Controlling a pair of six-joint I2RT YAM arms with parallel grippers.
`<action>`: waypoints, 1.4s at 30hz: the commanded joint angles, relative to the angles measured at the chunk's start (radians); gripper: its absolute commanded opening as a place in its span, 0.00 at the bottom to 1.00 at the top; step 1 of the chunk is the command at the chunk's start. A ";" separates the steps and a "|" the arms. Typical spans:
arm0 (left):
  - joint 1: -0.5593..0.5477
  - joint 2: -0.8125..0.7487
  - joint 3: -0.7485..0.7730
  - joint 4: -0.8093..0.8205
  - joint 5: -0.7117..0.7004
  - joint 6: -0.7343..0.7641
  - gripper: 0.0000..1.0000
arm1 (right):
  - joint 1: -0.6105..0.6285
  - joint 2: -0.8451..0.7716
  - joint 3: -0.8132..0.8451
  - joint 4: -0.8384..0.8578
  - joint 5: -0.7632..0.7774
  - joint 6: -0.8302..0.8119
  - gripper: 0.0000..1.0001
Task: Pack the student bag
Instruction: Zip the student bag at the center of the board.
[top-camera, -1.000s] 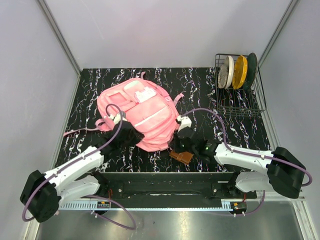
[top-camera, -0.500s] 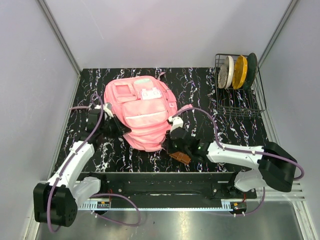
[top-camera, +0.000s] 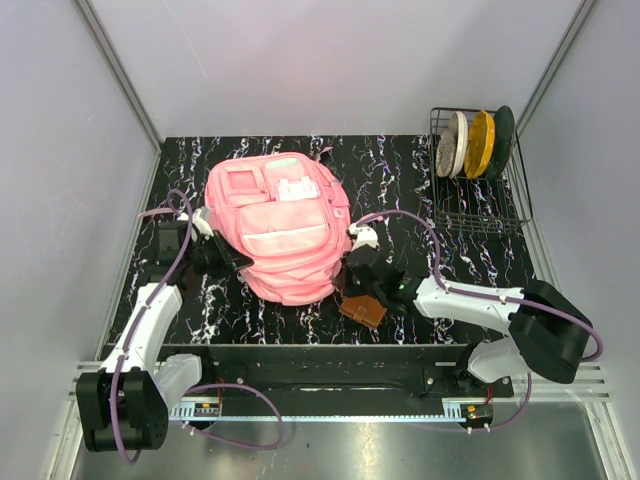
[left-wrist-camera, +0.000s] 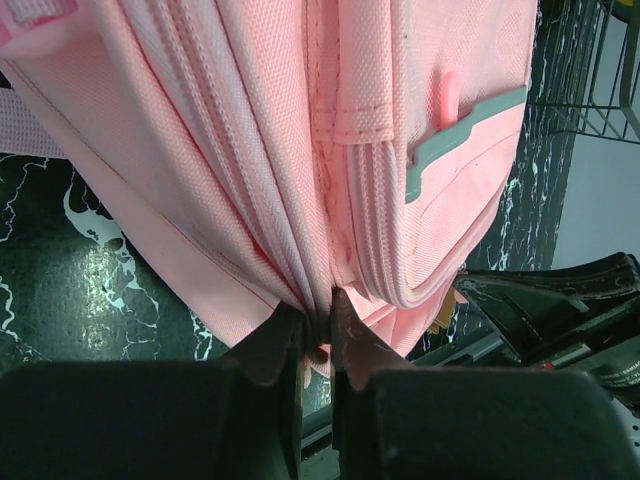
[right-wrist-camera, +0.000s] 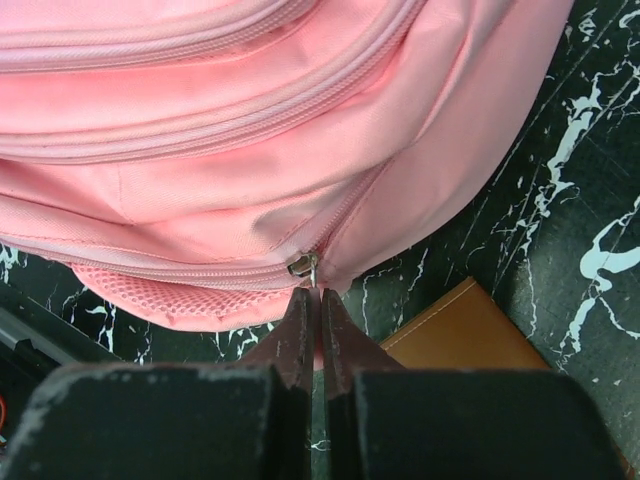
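The student bag (top-camera: 283, 225) is a big pink backpack lying front-up at centre-left of the black marbled table, pockets and white label toward the back. My left gripper (top-camera: 232, 257) is at its left side. In the left wrist view it (left-wrist-camera: 318, 325) is shut on a bunched fold of the bag's pink fabric (left-wrist-camera: 250, 150), below the mint pocket trim (left-wrist-camera: 462, 138). My right gripper (top-camera: 353, 268) sits at the bag's near right edge. The right wrist view shows it (right-wrist-camera: 319, 300) shut on the pull tab hanging from the metal zipper slider (right-wrist-camera: 303, 265).
A flat brown leather-like item (top-camera: 362, 311) lies on the table just near of the right gripper, also under the right wrist (right-wrist-camera: 470, 325). A wire dish rack (top-camera: 480, 205) at the back right holds white (top-camera: 452, 143), yellow (top-camera: 481, 143) and dark green (top-camera: 503, 140) plates.
The bag has turned and slid so its pockets face the back. My left arm swung out to the bag's left side. The right gripper shifted slightly with the zipper end.
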 joint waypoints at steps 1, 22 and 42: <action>0.044 -0.027 0.033 0.096 -0.017 0.051 0.00 | -0.048 -0.006 -0.012 -0.089 0.055 -0.005 0.00; -0.356 -0.491 -0.172 0.004 -0.314 -0.438 0.93 | -0.032 -0.081 -0.021 -0.028 -0.094 0.029 0.00; -0.698 -0.213 -0.245 0.399 -0.684 -0.674 0.79 | 0.023 -0.078 0.011 -0.019 -0.088 0.033 0.00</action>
